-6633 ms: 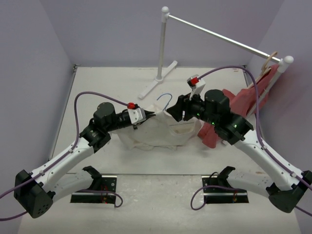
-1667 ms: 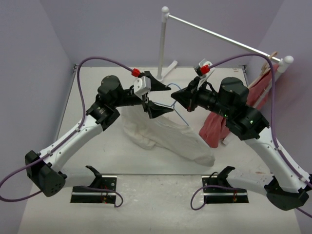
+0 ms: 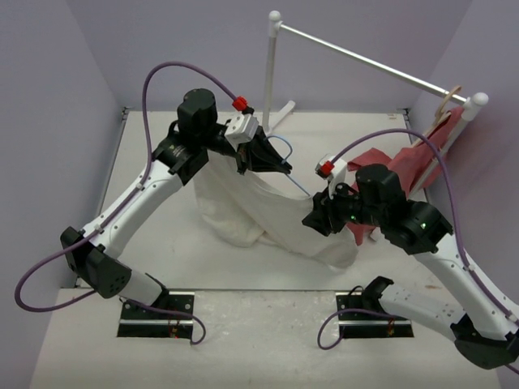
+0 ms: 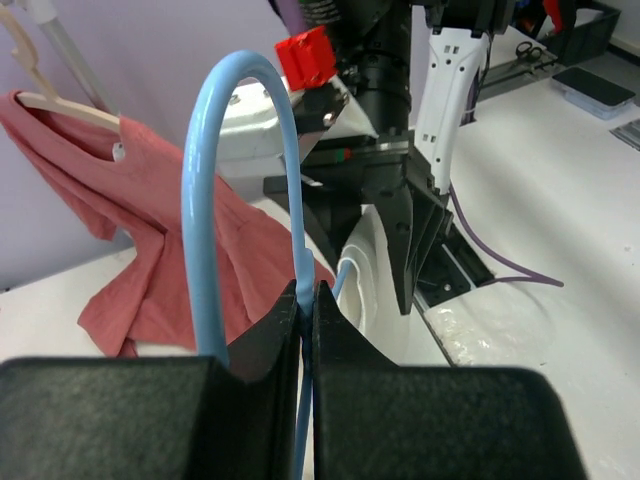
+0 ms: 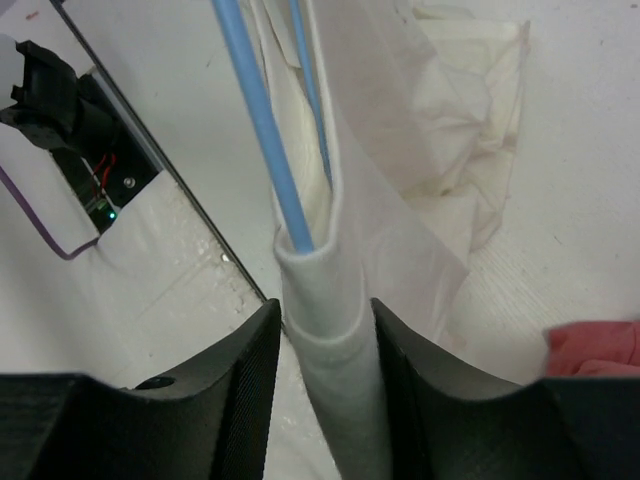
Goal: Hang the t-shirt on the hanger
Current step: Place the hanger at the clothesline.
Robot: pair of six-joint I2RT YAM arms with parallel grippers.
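Observation:
The light-blue wire hanger [image 3: 281, 148] is held off the table by my left gripper [image 3: 272, 160]. In the left wrist view the jaws [image 4: 308, 290] are shut on the wire just below the hook [image 4: 240, 70]. The white t-shirt [image 3: 243, 207] hangs from the hanger, its lower part piled on the table. My right gripper [image 3: 313, 220] is low at the shirt's right side. In the right wrist view its jaws [image 5: 322, 310] are closing around a fold of shirt [image 5: 330, 330], and the hanger's blue wire [image 5: 265, 130] runs into that fold.
A white clothes rack [image 3: 270, 77] stands at the back with its bar running to the right. A red garment [image 3: 405, 166] hangs there from a tan wooden hanger [image 3: 446, 101], close behind my right arm. Lilac walls close in the left, back and right sides.
My left gripper has risen and moved back with the hanger, lifting the shirt. My right gripper has dropped from beside the hook to the shirt's right side and is closing on a fold.

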